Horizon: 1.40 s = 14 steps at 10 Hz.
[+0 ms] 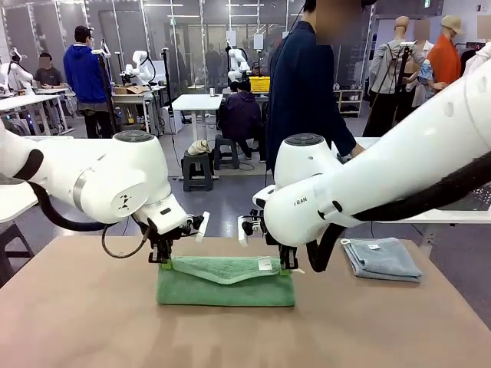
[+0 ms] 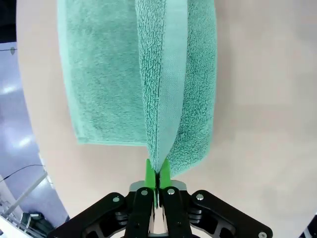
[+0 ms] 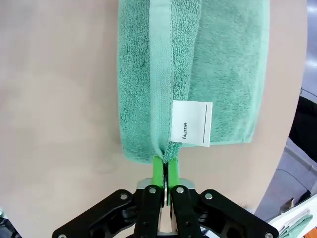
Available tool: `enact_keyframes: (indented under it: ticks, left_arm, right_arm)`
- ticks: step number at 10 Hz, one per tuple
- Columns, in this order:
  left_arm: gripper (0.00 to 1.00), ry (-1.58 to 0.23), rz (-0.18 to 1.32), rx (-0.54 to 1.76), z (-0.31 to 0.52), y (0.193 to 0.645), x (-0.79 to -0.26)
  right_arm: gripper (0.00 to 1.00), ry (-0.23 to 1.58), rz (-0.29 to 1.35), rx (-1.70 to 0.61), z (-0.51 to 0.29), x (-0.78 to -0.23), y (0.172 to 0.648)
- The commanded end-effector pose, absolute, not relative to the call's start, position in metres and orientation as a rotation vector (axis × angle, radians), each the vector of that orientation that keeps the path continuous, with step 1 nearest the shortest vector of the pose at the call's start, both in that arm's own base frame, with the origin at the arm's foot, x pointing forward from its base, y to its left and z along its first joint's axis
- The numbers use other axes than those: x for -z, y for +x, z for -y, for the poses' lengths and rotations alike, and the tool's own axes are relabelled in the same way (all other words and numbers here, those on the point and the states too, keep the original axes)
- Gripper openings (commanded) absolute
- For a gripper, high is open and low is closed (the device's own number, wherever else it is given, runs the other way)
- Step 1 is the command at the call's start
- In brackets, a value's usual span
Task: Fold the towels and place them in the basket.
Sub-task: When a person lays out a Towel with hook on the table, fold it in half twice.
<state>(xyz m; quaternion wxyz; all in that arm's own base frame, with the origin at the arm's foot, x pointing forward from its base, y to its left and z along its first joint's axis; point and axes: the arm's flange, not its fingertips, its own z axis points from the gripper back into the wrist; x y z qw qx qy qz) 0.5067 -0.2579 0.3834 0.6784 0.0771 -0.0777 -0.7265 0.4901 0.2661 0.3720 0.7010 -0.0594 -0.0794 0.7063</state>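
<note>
A green towel point(image 1: 225, 284) lies on the table's middle, folded over on itself. My left gripper point(image 1: 163, 257) is shut on its upper edge at the left end, and my right gripper point(image 1: 287, 265) is shut on the same edge at the right end. The held edge point(image 2: 159, 99) stands lifted a little above the lower layer. In the left wrist view the green pads point(image 2: 150, 171) pinch the hem. In the right wrist view the white label point(image 3: 191, 124) hangs beside the pinched hem point(image 3: 159, 74). A folded grey-blue towel point(image 1: 380, 257) lies at the table's right. A yellow basket is in view far in the background.
The tan table point(image 1: 92, 322) has free room at the front and left. A person point(image 1: 307, 84) in dark blue stands at the far side behind the right arm. A white table point(image 1: 453, 216) stands behind on the right.
</note>
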Motion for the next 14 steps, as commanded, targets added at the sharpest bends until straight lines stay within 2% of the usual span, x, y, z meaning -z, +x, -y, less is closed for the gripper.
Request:
enact_keyframes:
  ticks: [1, 6, 13, 14]
  left_arm:
    - [0.04, 0.202, 0.139, 1.612, 0.257, 0.529, -0.383]
    - [0.04, 0.217, 0.174, 1.617, 0.251, 0.573, -0.367]
    - [0.04, 0.179, 0.176, 1.603, 0.244, 0.610, -0.341]
    - [0.18, 0.176, 0.184, 1.607, 0.245, 0.612, -0.337]
  right_arm:
    - [0.04, -0.157, 0.133, -1.560, -0.265, -0.369, 0.510]
    - [0.04, -0.170, 0.163, -1.537, -0.261, -0.354, 0.540]
    - [0.04, -0.157, 0.140, -1.492, -0.266, -0.332, 0.555]
    - [0.14, -0.159, 0.152, -1.492, -0.265, -0.331, 0.557]
